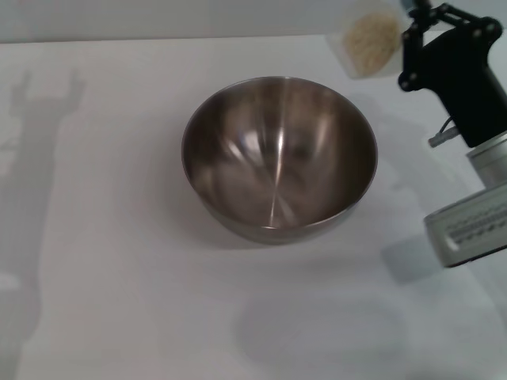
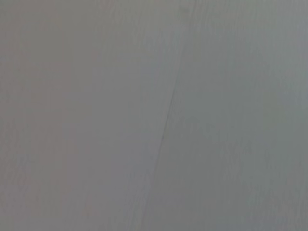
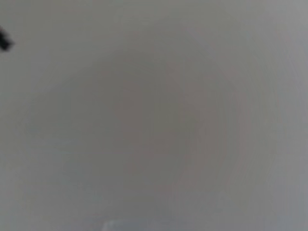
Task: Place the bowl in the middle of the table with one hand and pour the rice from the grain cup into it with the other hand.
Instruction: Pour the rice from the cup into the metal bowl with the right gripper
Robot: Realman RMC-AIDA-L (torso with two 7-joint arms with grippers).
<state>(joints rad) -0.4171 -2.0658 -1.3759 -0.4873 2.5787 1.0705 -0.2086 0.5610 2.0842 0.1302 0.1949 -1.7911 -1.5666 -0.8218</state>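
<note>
- A steel mixing bowl [image 1: 279, 158] sits upright and empty near the middle of the white table [image 1: 103, 261].
- The grain cup [image 1: 369, 41], holding rice [image 1: 372, 38], is at the far right, beyond the bowl.
- The right gripper [image 1: 412, 36] holds the cup above the table.
- The left gripper is out of view.

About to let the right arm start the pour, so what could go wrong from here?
1. The grain cup is held above the table in the right gripper; a loose grasp might tip it or let it fall.
2. The rice fills much of the cup, so a tilt before reaching the bowl could scatter grains.
3. The bowl stands free; a knock could slide it.
</note>
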